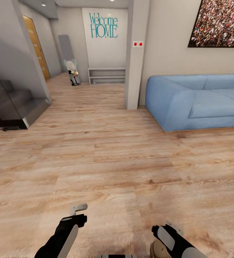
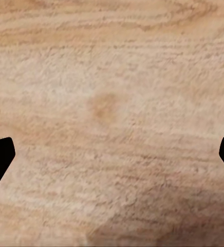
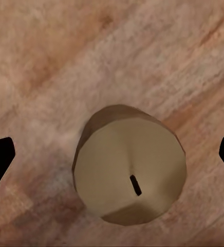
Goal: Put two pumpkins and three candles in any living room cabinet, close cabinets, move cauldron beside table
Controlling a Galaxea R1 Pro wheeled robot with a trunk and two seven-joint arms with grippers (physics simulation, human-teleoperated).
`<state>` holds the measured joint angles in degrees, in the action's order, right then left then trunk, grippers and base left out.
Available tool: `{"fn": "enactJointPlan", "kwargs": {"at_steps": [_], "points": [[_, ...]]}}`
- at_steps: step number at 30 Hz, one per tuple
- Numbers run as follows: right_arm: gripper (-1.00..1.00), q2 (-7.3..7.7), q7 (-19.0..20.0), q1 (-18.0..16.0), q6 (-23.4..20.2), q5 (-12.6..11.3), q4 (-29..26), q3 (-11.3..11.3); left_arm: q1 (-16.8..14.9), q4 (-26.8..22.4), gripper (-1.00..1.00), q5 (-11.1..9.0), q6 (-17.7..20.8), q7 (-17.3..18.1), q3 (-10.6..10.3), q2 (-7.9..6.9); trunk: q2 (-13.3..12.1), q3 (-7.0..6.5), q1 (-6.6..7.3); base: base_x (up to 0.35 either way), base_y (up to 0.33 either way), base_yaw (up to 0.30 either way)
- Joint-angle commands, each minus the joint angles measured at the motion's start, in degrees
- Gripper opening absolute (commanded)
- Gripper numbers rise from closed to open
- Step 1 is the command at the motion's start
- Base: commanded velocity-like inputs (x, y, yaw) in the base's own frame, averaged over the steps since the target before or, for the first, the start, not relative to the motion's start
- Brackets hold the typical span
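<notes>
Head view: a wide light wood plank floor [image 1: 106, 161], a blue sofa [image 1: 195, 100] at the right wall, a pillar [image 1: 134, 53] mid-room, and a white shelf unit [image 1: 107, 76] under the "Welcome HOME" lettering [image 1: 103, 25]. Stairs [image 1: 13, 107] sit left. A beige candle [image 3: 130, 167] stands upright on the floor, between the right gripper's [image 3: 112, 157] widely spread fingers, untouched. The left gripper [image 2: 112, 154] hangs over bare planks, fingers spread too.

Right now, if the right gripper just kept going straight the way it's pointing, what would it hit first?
Most likely the candle: in the right wrist view it stands upright on the wood floor, wick up, between the wide-open fingers of the right gripper. How far off it is, the pictures don't settle.
</notes>
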<state>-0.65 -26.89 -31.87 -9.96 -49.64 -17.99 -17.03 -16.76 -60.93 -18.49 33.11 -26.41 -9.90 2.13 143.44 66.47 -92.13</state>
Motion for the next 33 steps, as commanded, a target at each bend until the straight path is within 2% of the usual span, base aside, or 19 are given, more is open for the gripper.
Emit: {"fn": "enactJointPlan", "kwargs": {"at_steps": [1,11,13,17,21,24,25,28,33], "points": [[1.00,-0.05,-0.25,-0.03,-0.32,-0.20,-0.12,-0.48,-0.03,-0.07,1.00,-0.59,0.11,-0.53,-0.12,-0.02,0.04,0.28,-0.01,0.000,0.000,0.000],[1.00,-0.20,0.02,0.05,-0.26,-0.19,-0.12,-0.58,-0.03,-0.07,1.00,-0.58,0.11,-0.54,-0.12,-0.02,0.17,2.49,-0.27,0.000,0.000,0.000],[1.00,-0.17,0.06,0.05,-0.28,-0.19,-0.12,-1.25,-0.03,-0.07,1.00,-0.58,0.11,-0.54,-0.12,-0.02,0.20,2.94,-0.32,0.000,0.000,0.000],[1.00,-0.06,1.47,-0.01,0.20,-0.19,-0.12,-5.51,-0.03,-0.07,1.00,-0.60,0.11,-0.52,-0.12,-0.02,0.25,3.82,-0.42,0.000,0.000,0.000],[1.00,0.04,2.14,-0.01,0.33,-0.19,-0.12,-6.43,-0.03,-0.78,1.00,-0.71,0.82,-0.23,-0.12,-0.04,0.29,4.49,-0.50,0.000,0.000,0.000],[1.00,0.20,2.32,0.00,0.37,-0.19,-0.12,-6.61,0.58,-6.28,1.00,-0.81,6.01,2.76,-0.11,-0.15,0.29,4.49,-0.50,0.000,0.000,0.000],[1.00,0.23,2.35,0.03,0.38,-0.19,-0.12,-6.65,2.00,-10.45,1.00,-0.83,9.12,5.38,0.12,-0.27,0.29,4.49,-0.50,0.000,0.000,0.000],[1.00,0.26,2.36,0.01,0.38,-0.19,-0.12,-6.69,3.29,-14.46,1.00,-0.85,11.49,9.24,0.34,-0.42,0.32,4.93,-0.55,0.000,0.000,0.000],[1.00,0.34,2.43,0.02,0.38,-0.19,-0.12,-6.70,4.08,-15.99,1.00,-0.85,12.28,10.68,0.42,-0.48,0.39,6.04,-0.68,0.000,0.000,0.000]]}}
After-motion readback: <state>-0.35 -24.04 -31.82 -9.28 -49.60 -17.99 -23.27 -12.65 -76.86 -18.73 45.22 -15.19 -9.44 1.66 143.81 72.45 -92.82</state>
